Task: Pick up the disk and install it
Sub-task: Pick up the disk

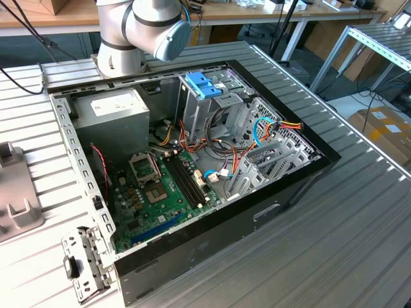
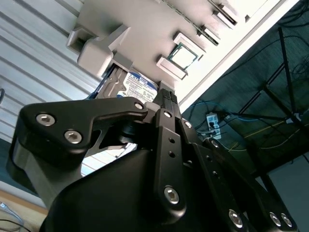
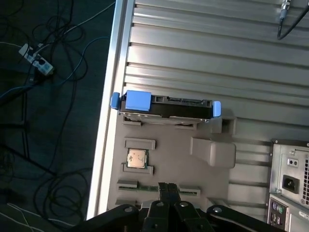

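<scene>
The disk (image 3: pixel 166 107) is a silver-grey drive in a light-blue frame. It stands on edge in a slot at the far end of a grey fixture tray (image 3: pixel 212 150), close to the table's edge. In the second wrist view the disk's white label (image 2: pixel 139 86) shows just beyond the fingertips. My gripper (image 3: pixel 167 189) hovers over the near end of the tray, apart from the disk. Its two black fingers are pressed together with nothing between them. They appear again as the gripper (image 2: pixel 166 95) in the second wrist view.
A processor chip (image 3: pixel 137 158) lies in a tray pocket between gripper and disk. The open computer case (image 1: pixel 302 176) holds a drive cage with blue tabs (image 1: pixel 204 83), a power supply (image 1: pixel 119 112) and a motherboard (image 1: pixel 160 186). The case's rear (image 3: pixel 289 183) is beside the tray. Cables lie on the floor (image 3: pixel 48 72).
</scene>
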`<act>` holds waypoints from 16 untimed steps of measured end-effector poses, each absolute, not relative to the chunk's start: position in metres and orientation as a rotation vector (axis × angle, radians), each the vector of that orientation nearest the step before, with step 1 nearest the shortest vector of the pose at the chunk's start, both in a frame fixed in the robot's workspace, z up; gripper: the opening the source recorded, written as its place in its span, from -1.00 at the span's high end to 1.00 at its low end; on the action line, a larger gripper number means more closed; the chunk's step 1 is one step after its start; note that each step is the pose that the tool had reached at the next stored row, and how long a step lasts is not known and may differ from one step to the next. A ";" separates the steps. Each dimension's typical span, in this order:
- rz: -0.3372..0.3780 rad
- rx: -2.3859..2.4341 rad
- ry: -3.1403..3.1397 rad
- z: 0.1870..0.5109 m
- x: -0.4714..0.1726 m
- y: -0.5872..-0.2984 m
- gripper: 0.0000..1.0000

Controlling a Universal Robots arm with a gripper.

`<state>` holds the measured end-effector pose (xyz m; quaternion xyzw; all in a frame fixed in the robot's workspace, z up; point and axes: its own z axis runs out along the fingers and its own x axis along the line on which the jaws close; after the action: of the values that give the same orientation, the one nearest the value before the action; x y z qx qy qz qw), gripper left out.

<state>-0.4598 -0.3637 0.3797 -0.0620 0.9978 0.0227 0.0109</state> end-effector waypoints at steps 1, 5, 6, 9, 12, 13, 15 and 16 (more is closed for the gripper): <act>0.071 -0.201 3.113 0.380 -0.460 -0.364 0.79; 0.071 -0.237 3.111 0.380 -0.460 -0.364 0.79; 0.071 -0.244 3.110 0.380 -0.460 -0.364 0.79; 0.072 -0.269 3.109 0.380 -0.460 -0.364 0.79; 0.072 -0.293 3.107 0.380 -0.460 -0.364 0.79; 0.072 -0.300 3.106 0.380 -0.460 -0.364 0.79; 0.072 -0.321 3.104 0.380 -0.460 -0.364 0.79; 0.072 -0.331 3.104 0.380 -0.460 -0.364 0.79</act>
<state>-0.4597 -0.3637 0.3797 -0.1059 0.9941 0.0231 0.0098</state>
